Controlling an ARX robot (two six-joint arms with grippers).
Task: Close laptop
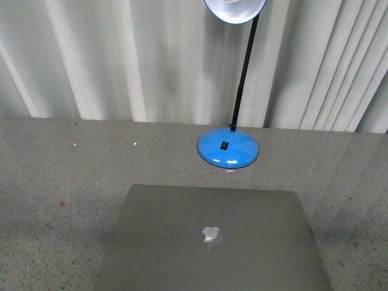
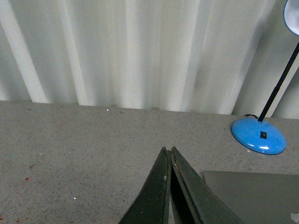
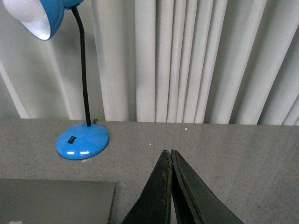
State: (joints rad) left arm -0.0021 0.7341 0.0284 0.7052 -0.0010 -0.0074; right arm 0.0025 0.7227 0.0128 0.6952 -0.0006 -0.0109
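Observation:
The laptop (image 1: 212,242) lies shut and flat on the speckled grey table, its silver-grey lid up with a shiny apple logo showing. A corner of the lid (image 2: 252,196) shows in the left wrist view, another corner (image 3: 56,200) in the right wrist view. My left gripper (image 2: 168,150) is shut with nothing in it, above the bare table beside the laptop's left side. On the other side, my right gripper (image 3: 167,153) is shut too, holding nothing, over the table next to the lid. Neither arm shows in the front view.
A blue desk lamp with a round base (image 1: 228,148) and thin black neck stands just behind the laptop; its shade (image 1: 235,9) hangs above. White pleated curtains (image 1: 121,54) close off the table's far edge. Grey tabletop (image 1: 54,182) spreads to both sides.

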